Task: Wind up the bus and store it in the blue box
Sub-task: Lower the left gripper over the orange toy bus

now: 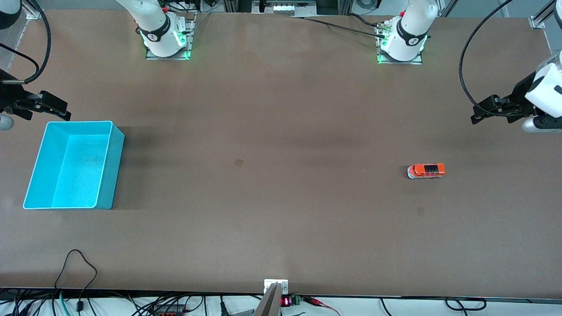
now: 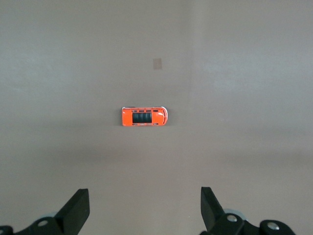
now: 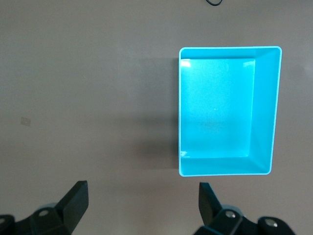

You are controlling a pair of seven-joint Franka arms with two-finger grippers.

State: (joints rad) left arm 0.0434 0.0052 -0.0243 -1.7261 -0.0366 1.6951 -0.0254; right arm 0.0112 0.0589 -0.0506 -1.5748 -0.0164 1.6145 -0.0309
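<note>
The small orange bus [image 1: 426, 170] stands on its wheels on the brown table toward the left arm's end; it also shows in the left wrist view [image 2: 145, 116]. The cyan-blue box [image 1: 113, 166] sits at the right arm's end with nothing in it; it also shows in the right wrist view [image 3: 266, 107]. My left gripper [image 1: 476, 116] hangs open and empty over the table's end, apart from the bus, its fingers wide in the left wrist view [image 2: 145, 196]. My right gripper [image 1: 63, 112] hangs open and empty over the table beside the box's rim, as the right wrist view [image 3: 143, 190] shows.
A small tape patch [image 1: 239, 162] lies flat near the table's middle. Cables [image 1: 79, 263] loop onto the table's edge nearest the front camera. The two arm bases [image 1: 167, 41] [image 1: 401, 44] stand along the edge farthest from it.
</note>
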